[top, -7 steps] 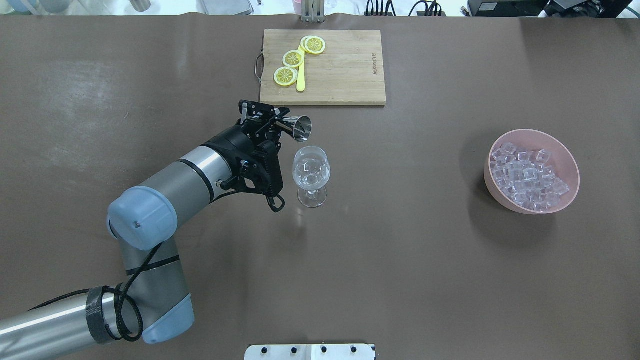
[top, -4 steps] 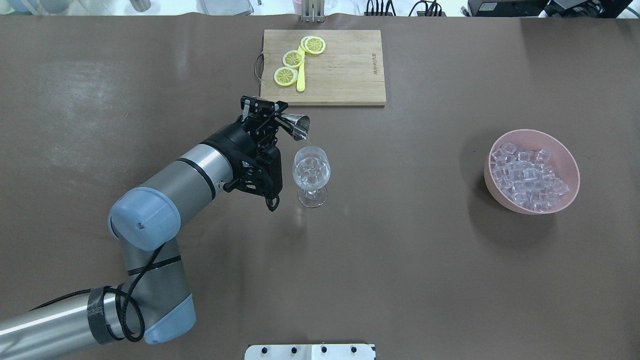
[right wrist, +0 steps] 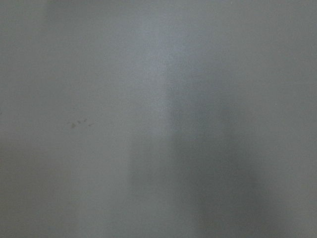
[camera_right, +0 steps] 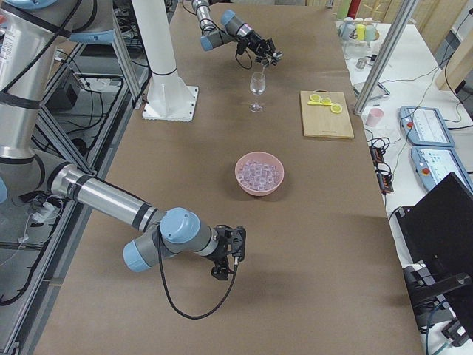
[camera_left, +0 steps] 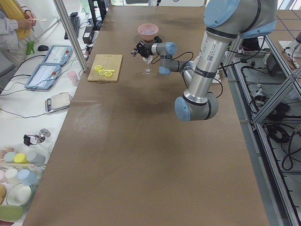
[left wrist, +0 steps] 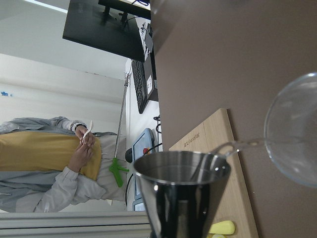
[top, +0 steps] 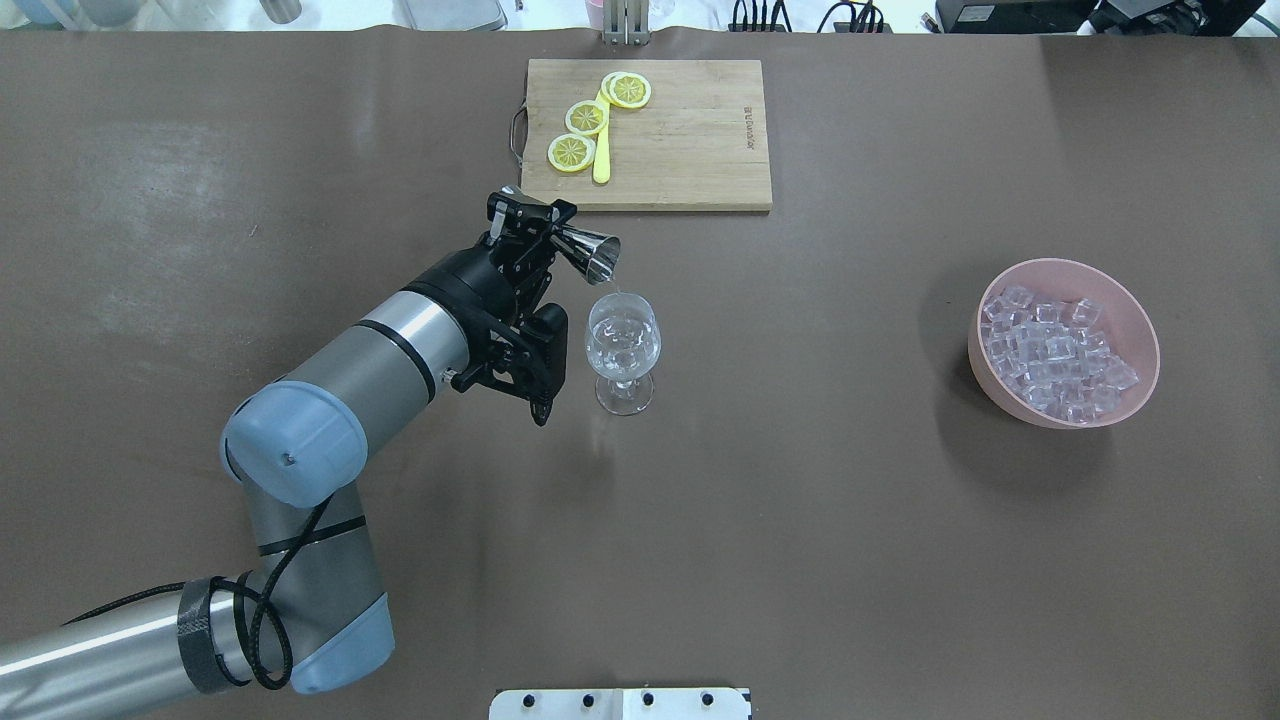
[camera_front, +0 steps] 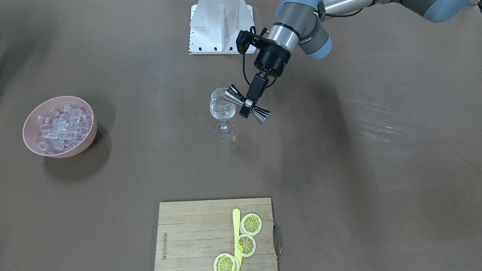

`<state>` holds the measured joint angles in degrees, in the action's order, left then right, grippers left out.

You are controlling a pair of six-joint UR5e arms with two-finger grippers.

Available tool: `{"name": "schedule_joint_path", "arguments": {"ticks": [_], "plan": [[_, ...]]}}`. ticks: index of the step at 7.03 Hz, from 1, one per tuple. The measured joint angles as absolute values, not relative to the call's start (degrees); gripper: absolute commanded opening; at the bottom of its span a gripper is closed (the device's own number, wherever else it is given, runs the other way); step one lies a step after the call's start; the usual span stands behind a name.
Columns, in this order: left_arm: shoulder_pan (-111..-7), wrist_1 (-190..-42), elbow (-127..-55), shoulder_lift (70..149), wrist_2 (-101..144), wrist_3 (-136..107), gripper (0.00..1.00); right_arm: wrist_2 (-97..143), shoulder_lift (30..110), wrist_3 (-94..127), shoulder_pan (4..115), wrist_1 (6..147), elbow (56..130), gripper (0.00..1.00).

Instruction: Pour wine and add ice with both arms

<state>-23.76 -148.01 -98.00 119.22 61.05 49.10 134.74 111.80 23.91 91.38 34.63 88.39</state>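
The left claw [camera_front: 246, 107] is clenched on the narrow waist of a steel jigger [top: 596, 252], which it holds tipped with the lower cup's lip just above and beside the far rim of the wine glass [top: 622, 340]. In the left wrist view a thin clear stream [left wrist: 237, 145] arcs from that lip into the bowl of the glass, so I judge the pour to be under way.

To do it well, the lip should stay over the rim, not outside it. The tilt should grow slowly, so the stream lands inside rather than running down the jigger's wall. The glass stands on a slim stem and nothing grips it. The claw and jigger should therefore stay clear of the rim, since a nudge could tip it. The glass holds something clear, but I cannot tell cubes from liquid in it.

The ice [top: 1055, 355] lies heaped in a pink bowl [top: 972, 345], well apart from the glass on the robot's right. Beyond the glass, away from the robot, a cutting board [top: 690, 150] carries lemon slices [top: 586, 117].

The right claw [camera_right: 229, 255] hangs low over the counter [top: 800, 520], far from the glass. I cannot tell whether it is released or clenched.
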Motion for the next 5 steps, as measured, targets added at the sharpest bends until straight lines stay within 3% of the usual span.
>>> {"name": "schedule_joint_path", "arguments": {"ticks": [5], "plan": [[-21.89, -150.9, -98.34, 120.0, 61.84, 36.75, 0.0, 135.34, 111.78, 23.91, 91.88, 34.63, 88.42, 1.0]]}}
